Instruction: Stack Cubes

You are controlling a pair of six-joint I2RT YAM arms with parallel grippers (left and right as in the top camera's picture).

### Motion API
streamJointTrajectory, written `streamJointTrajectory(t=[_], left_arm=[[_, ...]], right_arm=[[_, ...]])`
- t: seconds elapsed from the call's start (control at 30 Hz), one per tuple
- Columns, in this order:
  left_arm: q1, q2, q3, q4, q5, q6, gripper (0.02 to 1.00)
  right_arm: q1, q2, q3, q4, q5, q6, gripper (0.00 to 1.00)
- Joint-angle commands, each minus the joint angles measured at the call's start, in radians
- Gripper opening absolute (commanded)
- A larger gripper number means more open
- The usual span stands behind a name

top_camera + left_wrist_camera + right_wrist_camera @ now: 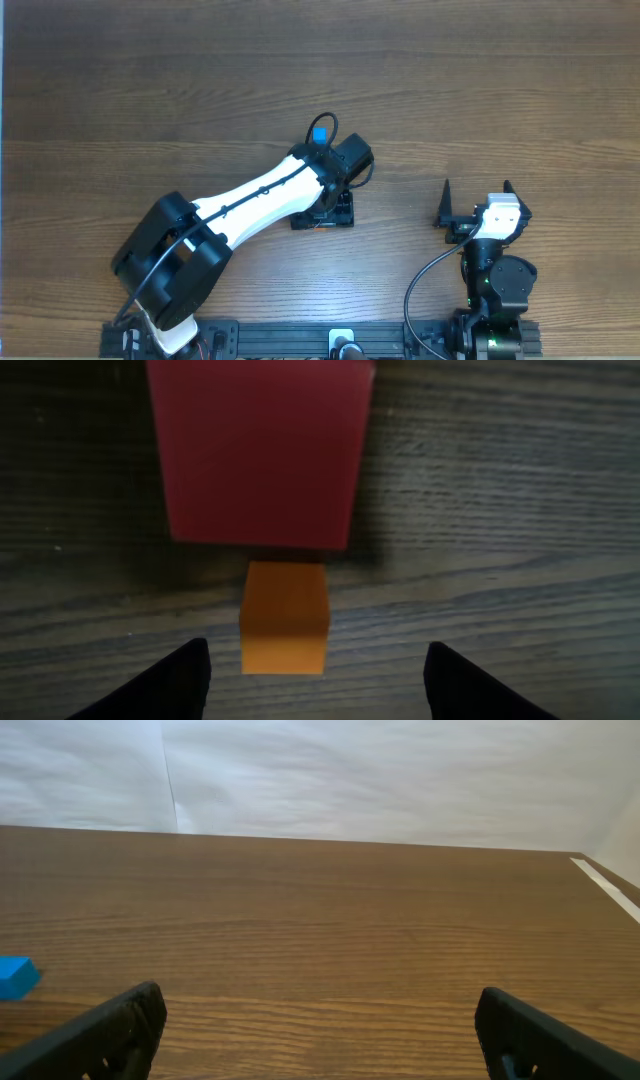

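Wood table takes up the whole top view; a pale wall stands behind its far edge in the R wrist view.

L arm stands bottom-left and reaches up and across to about mid-table, wrist pointing down. L gripper: fingers well apart, holding nothing, and we see the orange cube between the tips. Whether it hangs above the table or touches it, we can't tell.

R arm sits folded near its base at bottom-right, well apart from the L arm. R gripper: fingers spread wide too, nothing between them, pointing out over the wood toward the far edge.

Red cube is the biggest of the three. It sits on the table ahead of the L fingers, per the L wrist view.

Orange cube is much smaller and lies on the wood right against the red cube's near side. We can't tell if they touch or just sit beside each other. It shows in the gap between the L fingertips, nearer one finger, touching neither.

Blue cube is small. It sits alone on the table just beyond the L wrist in the top view, apart from the R gripper.

No cube is on top of another.
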Motion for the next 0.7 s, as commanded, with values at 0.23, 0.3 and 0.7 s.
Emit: streamJointTrajectory(t=[0.23,0.3,0.7], left_arm=[[0.003,-0.022,-0.017,0.028,-0.004,-0.01,0.678],[0.003,-0.018,-0.018,0.029,-0.009,-0.011,0.671],[0.005,-0.005,-0.034,0.051,-0.012,-0.011,0.623]], right_arm=[[-0.005,-0.009,-0.005,-0.003,0.006,0.003,0.993],[-0.005,-0.009,-0.005,-0.003,0.006,0.003,0.991],[-0.005,-0.009,-0.005,-0.003,0.006,0.003,0.991]])
